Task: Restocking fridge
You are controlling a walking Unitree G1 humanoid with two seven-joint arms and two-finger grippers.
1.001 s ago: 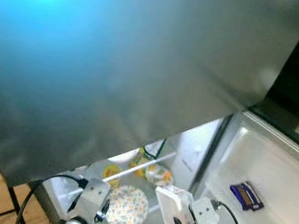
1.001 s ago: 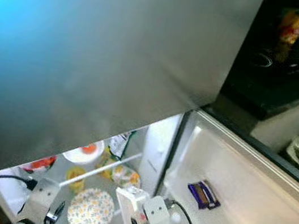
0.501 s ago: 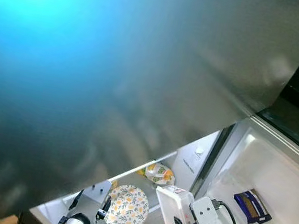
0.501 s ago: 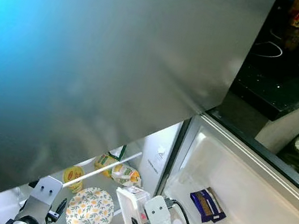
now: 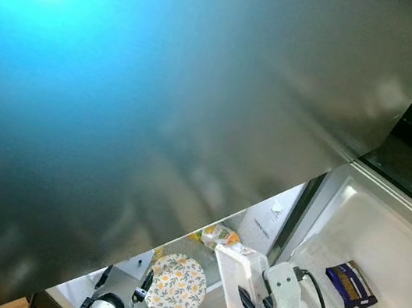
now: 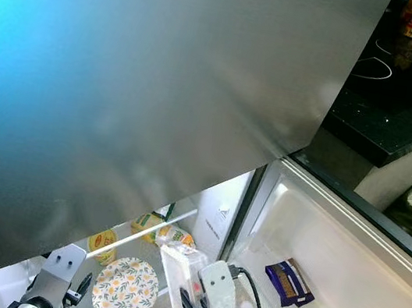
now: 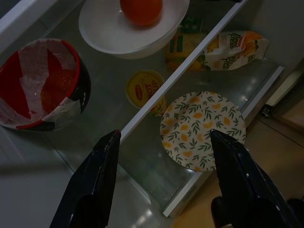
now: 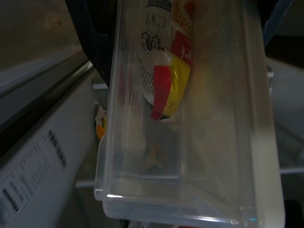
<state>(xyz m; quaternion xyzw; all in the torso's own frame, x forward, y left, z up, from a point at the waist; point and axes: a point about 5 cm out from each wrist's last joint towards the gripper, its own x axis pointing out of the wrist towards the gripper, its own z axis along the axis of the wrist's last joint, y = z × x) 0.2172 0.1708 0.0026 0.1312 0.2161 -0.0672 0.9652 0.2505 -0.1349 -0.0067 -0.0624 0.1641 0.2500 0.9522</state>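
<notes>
1. The left gripper [image 7: 161, 180] hangs low in front of the open fridge, its two black fingers [image 7: 97, 180] spread wide with nothing between them.
2. Under it on the glass shelf [image 7: 114, 102], from the robot's left: a red bowl covered with film [image 7: 40, 85] and a white bowl holding something orange [image 7: 130, 21]; a small yellow-lidded tub [image 7: 145, 90] stands lower down, beneath the white shelf rail.
3. A flowered plate [image 6: 125, 291] sits on the shelf below, near its front edge, with a yellow printed bag [image 7: 232, 45] behind it.
4. The right gripper [image 5: 247, 307] is clamped on a clear plastic container [image 8: 190, 118], held up just in front of the shelves; I think a small red-and-yellow capped item [image 8: 164, 88] lies inside, though the picture is murky.
5. Further right, a dark blue packet [image 5: 352, 285] lies in the door's white tray [image 5: 402, 258].
6. The upper door's big grey panel [image 5: 202, 82] looms overhead.
</notes>
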